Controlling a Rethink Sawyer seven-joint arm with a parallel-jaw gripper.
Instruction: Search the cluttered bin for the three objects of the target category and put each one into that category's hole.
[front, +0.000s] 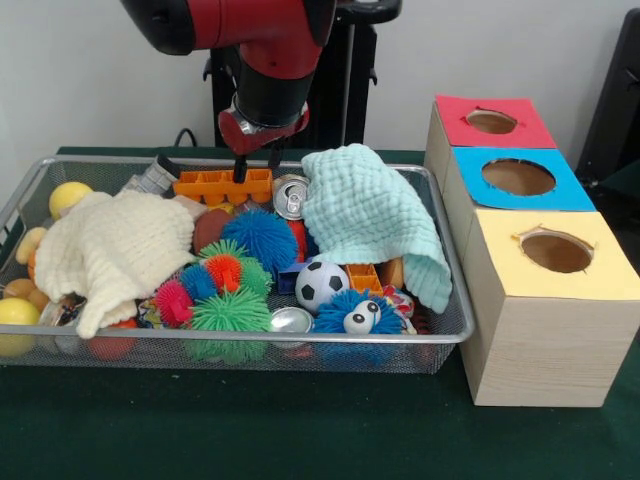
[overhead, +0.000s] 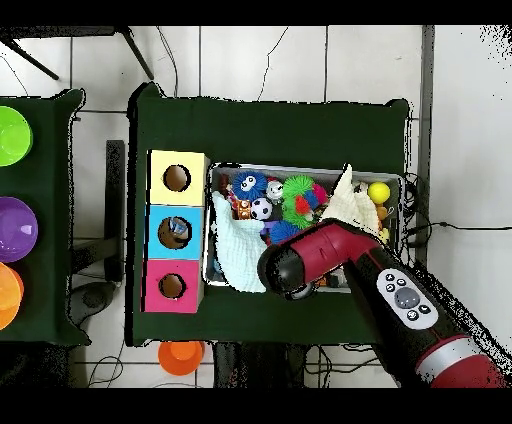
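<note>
The silver wire-mesh bin (front: 452, 330) is full of toys; it also shows in the overhead view (overhead: 398, 181). My gripper (front: 256, 165) hangs over the bin's far side, its two fingers apart, tips at the right end of an orange compartment tray (front: 215, 186). No clear bottle with a blue label shows plainly. A crumpled greyish thing (front: 150, 178) at the far left may be one; I cannot tell. The blue-surround hole (front: 518, 177) is the middle one in the wooden box. In the overhead view the blue hole (overhead: 174, 232) has something pale inside, and my arm hides the gripper.
A mint cloth (front: 375, 220) and a cream cloth (front: 115, 250) cover parts of the pile. Two shiny cans (front: 290, 195) (front: 291, 320), spiky balls, a small football (front: 321, 284) and yellow balls lie around. The red hole (front: 491, 121) and yellow hole (front: 556, 251) flank the blue one. Coloured bowls (overhead: 12, 228) stand on a side table.
</note>
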